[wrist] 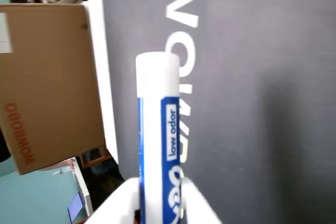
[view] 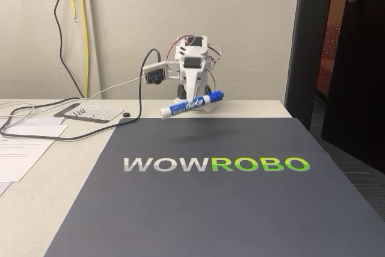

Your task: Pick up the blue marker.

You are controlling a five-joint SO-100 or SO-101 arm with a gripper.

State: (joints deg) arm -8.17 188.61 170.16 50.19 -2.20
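- Short thick dry-erase marker, white barrel w/ blue "EXPO" label and blue cap (view: 191, 105): in the fixed view it hangs in the air above the far edge of the dark grey "WOWROBO" mat (view: 210, 209), not touching it; soft shadow on the mat below.
- Marker sits near-horizontal, slightly tilted: cap end higher at right, white end lower at left in that view.
- White two-finger gripper (view: 194, 97) of the small white arm comes down from above and clamps the marker about mid-barrel; fingers narrow, closed on the barrel.
- Wrist view: marker barrel (wrist: 158, 145) runs up the middle of the frame, "low odor" readable on the label, white fingers (wrist: 197, 205) hugging both sides at the bottom edge. Mat lettering visible far below, so it's clear of the surface.
- Brown cardboard box (wrist: 50, 82) off to the left in wrist view; not in the way.
- Progress, my read: grasp done, lift done — task basically complete. Left: hold steady, maybe raise a bit more.
- Risk: grip looks roughly centred, so little tipping; barrel is smooth, could slip if jaws loosen.
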